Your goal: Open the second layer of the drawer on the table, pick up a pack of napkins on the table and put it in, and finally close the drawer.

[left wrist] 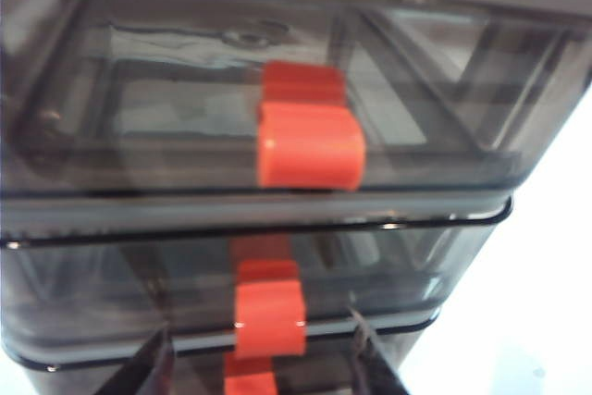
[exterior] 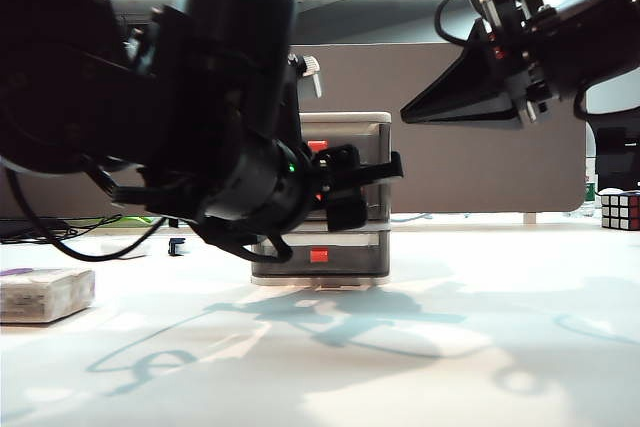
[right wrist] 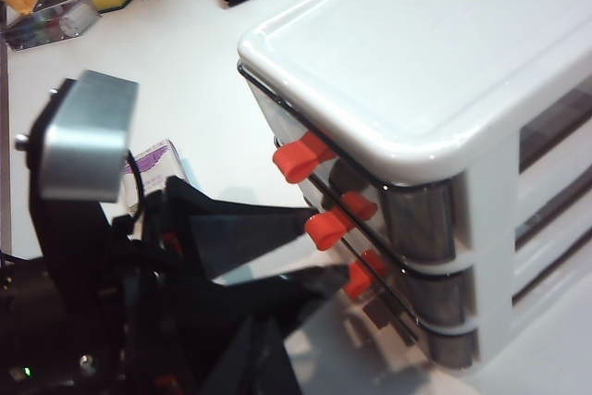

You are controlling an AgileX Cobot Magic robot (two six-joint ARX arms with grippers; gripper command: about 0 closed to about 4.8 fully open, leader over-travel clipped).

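Observation:
The drawer (exterior: 365, 132), a white-framed cabinet with three smoky grey tiers, stands mid-table (exterior: 450, 347). All tiers look closed. My left gripper (exterior: 375, 175) is open right in front of it, at the height of the second layer (left wrist: 111, 275). In the left wrist view its fingertips (left wrist: 165, 344) stand either side of the red handles (left wrist: 268, 316) without touching them. The pack of napkins (exterior: 45, 293) lies far left, also the pack (right wrist: 153, 162). My right gripper (exterior: 410, 112) hovers above and right of the cabinet; its jaws are shut on nothing.
A Rubik's cube (exterior: 620, 210) sits at the far right edge. A grey partition (exterior: 480, 147) stands behind the table. A small dark item (exterior: 176, 245) lies left of the cabinet. Clutter (right wrist: 55, 2) lies beyond the napkins. The left arm (exterior: 200, 97) blocks much of the exterior view.

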